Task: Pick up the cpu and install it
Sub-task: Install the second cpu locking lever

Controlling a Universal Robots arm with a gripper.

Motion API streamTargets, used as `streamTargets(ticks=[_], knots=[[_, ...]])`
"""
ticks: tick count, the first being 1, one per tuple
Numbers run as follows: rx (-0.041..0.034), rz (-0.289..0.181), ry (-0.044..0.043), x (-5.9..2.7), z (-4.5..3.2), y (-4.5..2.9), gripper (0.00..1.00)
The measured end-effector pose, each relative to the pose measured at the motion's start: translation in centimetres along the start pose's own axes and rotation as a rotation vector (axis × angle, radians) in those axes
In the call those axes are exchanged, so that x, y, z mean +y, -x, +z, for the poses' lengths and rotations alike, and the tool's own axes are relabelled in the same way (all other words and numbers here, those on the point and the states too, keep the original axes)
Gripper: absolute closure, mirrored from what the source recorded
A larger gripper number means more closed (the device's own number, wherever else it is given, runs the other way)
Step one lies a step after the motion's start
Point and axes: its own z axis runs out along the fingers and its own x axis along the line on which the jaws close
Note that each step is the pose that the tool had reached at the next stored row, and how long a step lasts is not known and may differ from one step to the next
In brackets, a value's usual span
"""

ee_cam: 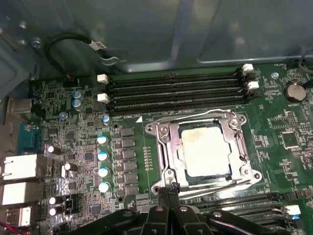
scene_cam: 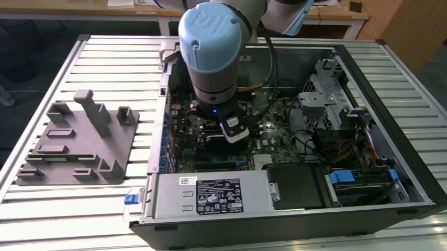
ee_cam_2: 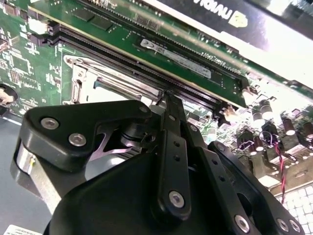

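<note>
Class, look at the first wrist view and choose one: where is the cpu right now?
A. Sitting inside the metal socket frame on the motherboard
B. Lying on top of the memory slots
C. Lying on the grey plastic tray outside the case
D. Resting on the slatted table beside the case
A: in the first wrist view the cpu sits within the metal socket frame on the green motherboard, with the gripper at the frame's edge.

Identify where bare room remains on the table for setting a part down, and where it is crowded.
Free: slatted table between the grey tray and the computer case, and beyond the tray. Crowded: inside the case, where the end effector hangs by the cpu.
</note>
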Motion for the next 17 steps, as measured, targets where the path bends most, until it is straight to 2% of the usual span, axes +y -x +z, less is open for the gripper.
streamTargets(ticks=[12, 17], knots=[[0.0014, 0.001, 0.0164, -0.23, 0.37, -0.48, 0.89], [0.0016, 0.001, 0.0181, -0.34, 0.67, -0.55, 0.89]])
